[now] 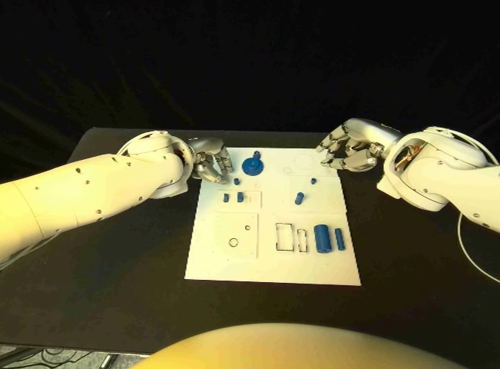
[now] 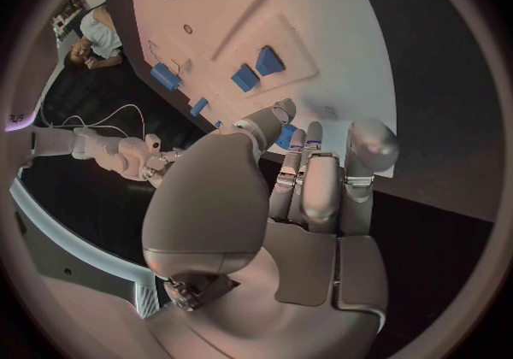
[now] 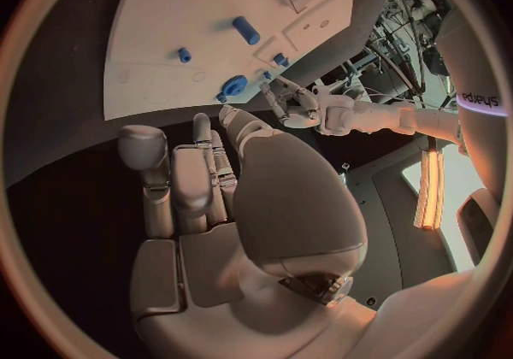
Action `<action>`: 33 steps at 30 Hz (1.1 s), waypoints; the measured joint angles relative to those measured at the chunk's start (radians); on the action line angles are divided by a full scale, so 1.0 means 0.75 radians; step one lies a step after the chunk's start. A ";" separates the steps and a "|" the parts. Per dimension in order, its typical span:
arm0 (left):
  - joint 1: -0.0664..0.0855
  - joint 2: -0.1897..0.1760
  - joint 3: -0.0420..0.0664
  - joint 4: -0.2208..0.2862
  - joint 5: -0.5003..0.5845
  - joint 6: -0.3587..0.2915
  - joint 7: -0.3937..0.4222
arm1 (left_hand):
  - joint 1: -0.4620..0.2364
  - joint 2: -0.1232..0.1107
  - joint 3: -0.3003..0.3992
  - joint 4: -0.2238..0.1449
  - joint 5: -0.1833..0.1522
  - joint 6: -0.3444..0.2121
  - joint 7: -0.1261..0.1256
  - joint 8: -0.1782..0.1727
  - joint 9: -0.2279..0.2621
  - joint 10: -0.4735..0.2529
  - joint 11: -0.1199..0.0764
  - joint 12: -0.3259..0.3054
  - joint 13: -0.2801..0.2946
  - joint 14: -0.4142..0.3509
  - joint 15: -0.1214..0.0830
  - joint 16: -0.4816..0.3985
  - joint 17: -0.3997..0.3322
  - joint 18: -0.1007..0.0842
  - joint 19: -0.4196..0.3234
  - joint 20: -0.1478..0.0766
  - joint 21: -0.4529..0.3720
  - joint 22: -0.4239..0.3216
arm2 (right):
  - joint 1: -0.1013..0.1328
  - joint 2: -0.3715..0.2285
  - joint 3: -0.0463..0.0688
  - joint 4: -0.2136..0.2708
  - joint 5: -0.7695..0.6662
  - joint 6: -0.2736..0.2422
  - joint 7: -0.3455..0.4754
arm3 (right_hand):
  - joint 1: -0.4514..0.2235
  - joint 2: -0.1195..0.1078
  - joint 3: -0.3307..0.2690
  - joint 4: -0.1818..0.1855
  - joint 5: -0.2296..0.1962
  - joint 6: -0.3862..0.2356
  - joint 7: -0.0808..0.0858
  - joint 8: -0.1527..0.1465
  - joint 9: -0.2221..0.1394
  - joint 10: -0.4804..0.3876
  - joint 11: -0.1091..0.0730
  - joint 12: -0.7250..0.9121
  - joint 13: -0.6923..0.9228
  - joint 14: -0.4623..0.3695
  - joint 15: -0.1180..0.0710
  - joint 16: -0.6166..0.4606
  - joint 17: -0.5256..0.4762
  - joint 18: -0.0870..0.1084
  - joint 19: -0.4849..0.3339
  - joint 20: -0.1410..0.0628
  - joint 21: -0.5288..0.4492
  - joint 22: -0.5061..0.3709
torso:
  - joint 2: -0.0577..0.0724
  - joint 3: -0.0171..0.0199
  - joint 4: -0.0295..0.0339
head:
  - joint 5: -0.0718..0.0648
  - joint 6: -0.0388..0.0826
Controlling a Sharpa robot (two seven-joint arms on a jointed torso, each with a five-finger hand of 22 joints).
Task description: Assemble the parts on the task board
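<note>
Task board (image 1: 274, 254), white and dotted with blue parts (image 1: 324, 240), lies mid-table (image 1: 117, 292) in a dark room, empty curled hands at ten (image 1: 212, 164) and two o'clock (image 1: 344, 151).

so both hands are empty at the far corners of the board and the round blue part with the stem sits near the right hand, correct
Not quite: in the head view the round blue part with the stem stands near the left hand, not the right hand. Both hands are empty at the far corners of the task board.

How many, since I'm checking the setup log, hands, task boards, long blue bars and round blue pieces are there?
Hands: 2 (left hand, right hand)
Task board: 1
Long blue bars: 2
Round blue piece: 1
Total: 6
</note>
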 measured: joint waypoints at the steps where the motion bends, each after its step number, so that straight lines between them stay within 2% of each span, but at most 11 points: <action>1: 0.002 -0.012 0.001 0.000 0.038 -0.009 0.006 | 0.000 0.000 -0.001 0.001 0.000 0.017 0.003 0.004 0.001 -0.006 0.006 0.000 0.000 -0.023 0.007 -0.036 -0.064 0.021 -0.031 0.003 -0.074 -0.041 | -0.002 0.005 0.000 -0.010 -0.026 0.006 -0.003 | 0.002 -0.002 0.014 -0.006 -0.011 0.024 0.001 0.001 0.000 0.030 -0.003 -0.040 -0.050 0.000 0.000 0.000 0.000 0.000 0.000 0.000 0.000 0.000 | 0.000 0.0000 0.0004 | -0.001 0.002; 3: 0.006 -0.038 0.003 -0.002 0.163 -0.041 0.029 | 0.006 0.006 -0.001 0.001 0.000 0.042 0.014 0.016 0.002 -0.007 0.007 0.009 0.001 -0.094 0.013 -0.129 -0.222 0.056 -0.110 0.008 -0.250 -0.137 | -0.010 0.018 0.000 -0.033 -0.091 0.022 -0.010 | 0.010 -0.010 0.028 -0.018 -0.030 0.042 -0.004 0.002 0.000 0.055 -0.005 -0.080 -0.102 0.000 0.000 -0.007 -0.002 0.000 0.000 0.000 0.000 0.000 | -0.001 0.0008 0.0009 | -0.005 0.006; 4: 0.007 -0.047 0.003 -0.003 0.227 -0.058 0.043 | 0.011 0.010 0.002 0.003 0.000 0.048 0.019 0.017 0.002 -0.011 0.011 0.017 0.002 -0.146 0.015 -0.196 -0.333 0.077 -0.162 0.009 -0.355 -0.195 | -0.014 0.025 0.000 -0.042 -0.118 0.029 -0.013 | 0.015 -0.014 0.035 -0.024 -0.042 0.047 -0.008 0.002 0.000 0.061 -0.007 -0.095 -0.124 0.000 0.000 -0.007 -0.004 0.000 0.000 0.000 0.000 0.000 | -0.001 0.0008 0.0009 | -0.007 0.009; 6: 0.008 -0.064 0.003 -0.003 0.381 -0.095 0.079 | 0.026 0.025 0.015 -0.001 0.000 0.061 0.027 0.022 0.002 -0.011 0.012 0.040 0.004 -0.260 0.016 -0.335 -0.548 0.082 -0.236 0.011 -0.470 -0.254 | -0.022 0.042 -0.001 -0.063 -0.175 0.042 -0.018 | 0.019 -0.009 0.053 -0.039 -0.073 0.053 -0.010 -0.002 0.000 0.082 -0.008 -0.131 -0.176 0.003 -0.003 -0.018 -0.008 0.000 0.003 0.003 0.000 -0.001 | -0.001 0.0013 0.0008 | -0.016 0.017; 8: 0.008 -0.084 0.001 0.004 0.582 -0.140 0.130 | 0.030 0.030 0.019 -0.005 0.000 0.071 0.027 0.025 0.002 -0.001 0.016 0.059 0.006 -0.315 0.018 -0.399 -0.635 0.082 -0.269 0.011 -0.504 -0.270 | -0.034 0.062 -0.002 -0.088 -0.237 0.056 -0.023 | 0.019 -0.009 0.068 -0.046 -0.088 0.061 -0.014 -0.009 0.000 0.087 -0.010 -0.158 -0.216 0.003 -0.003 -0.023 -0.013 0.000 0.005 0.005 -0.006 -0.005 | 0.000 0.0015 0.0008 | -0.024 0.024; 12: 0.007 -0.124 -0.006 0.047 0.977 -0.222 0.234 | 0.036 0.036 0.019 -0.005 0.000 0.080 0.023 0.032 0.002 0.020 0.006 0.092 0.011 -0.345 0.015 -0.433 -0.675 0.082 -0.289 0.008 -0.520 -0.280 | -0.055 0.095 -0.004 -0.120 -0.337 0.081 -0.032 | 0.019 -0.009 0.082 -0.053 -0.098 0.062 -0.014 -0.025 -0.002 0.089 -0.011 -0.198 -0.270 0.003 -0.003 -0.034 -0.020 0.000 0.011 0.000 -0.006 -0.009 | 0.001 0.0013 0.0009 | -0.042 0.035; 15: 0.004 -0.148 -0.009 0.089 1.244 -0.269 0.307 | 0.034 0.048 0.019 -0.005 0.000 0.092 0.021 0.041 0.002 0.040 0.004 0.111 0.014 -0.349 0.011 -0.434 -0.684 0.082 -0.293 0.005 -0.528 -0.281 | -0.066 0.116 -0.005 -0.137 -0.395 0.096 -0.038 | 0.019 -0.009 0.084 -0.055 -0.106 0.062 -0.014 -0.026 -0.002 0.089 -0.011 -0.213 -0.294 0.003 -0.003 -0.036 -0.024 0.000 0.011 0.000 -0.011 -0.011 | 0.002 0.0013 0.0009 | -0.048 0.038; 18: 0.002 -0.166 -0.011 0.127 1.442 -0.299 0.366 | 0.034 0.048 0.019 -0.005 0.000 0.096 0.016 0.042 0.002 0.042 0.002 0.124 0.016 -0.349 0.010 -0.434 -0.691 0.082 -0.293 0.005 -0.528 -0.283 | -0.073 0.138 -0.005 -0.155 -0.434 0.107 -0.043 | 0.019 -0.009 0.093 -0.057 -0.106 0.062 -0.014 -0.031 -0.002 0.089 -0.011 -0.225 -0.311 0.003 -0.003 -0.044 -0.029 0.000 0.011 0.000 -0.012 -0.014 | 0.002 0.0008 -0.0001 | -0.051 0.042; 22: -0.001 -0.180 -0.013 0.173 1.624 -0.320 0.426 | 0.034 0.048 0.019 -0.005 0.000 0.096 0.016 0.047 0.002 0.047 -0.003 0.124 0.016 -0.349 0.010 -0.434 -0.694 0.082 -0.293 0.005 -0.528 -0.284 | -0.081 0.164 -0.005 -0.175 -0.465 0.120 -0.046 | 0.014 -0.014 0.098 -0.062 -0.113 0.066 -0.019 -0.031 -0.002 0.089 -0.011 -0.231 -0.331 0.003 -0.003 -0.049 -0.033 0.000 0.010 0.000 -0.012 -0.014 | 0.003 0.0000 -0.0014 | -0.056 0.046; 26: -0.003 -0.186 -0.013 0.205 1.743 -0.328 0.469 | 0.029 0.053 0.015 -0.009 0.000 0.101 0.011 0.047 0.002 0.047 -0.003 0.133 0.017 -0.349 0.011 -0.439 -0.697 0.082 -0.293 0.005 -0.528 -0.285 | -0.088 0.185 -0.006 -0.191 -0.485 0.132 -0.046 | 0.014 -0.014 0.108 -0.064 -0.118 0.072 -0.025 -0.031 -0.002 0.101 -0.013 -0.239 -0.347 0.003 -0.003 -0.049 -0.035 0.000 0.010 0.000 -0.012 -0.016 | 0.003 0.0000 -0.0014 | -0.057 0.047; 33: -0.005 -0.195 -0.014 0.229 1.843 -0.329 0.512 | 0.029 0.053 0.013 -0.007 0.000 0.106 0.016 0.049 0.002 0.047 -0.003 0.140 0.018 -0.349 0.011 -0.439 -0.699 0.082 -0.293 0.005 -0.533 -0.287 | -0.104 0.208 -0.007 -0.210 -0.500 0.155 -0.042 | 0.014 -0.014 0.128 -0.084 -0.135 0.097 -0.026 -0.031 0.001 0.130 -0.014 -0.254 -0.381 0.003 -0.003 -0.056 -0.037 0.000 0.020 0.000 -0.012 -0.016 | 0.003 0.0005 -0.0008 | -0.058 0.047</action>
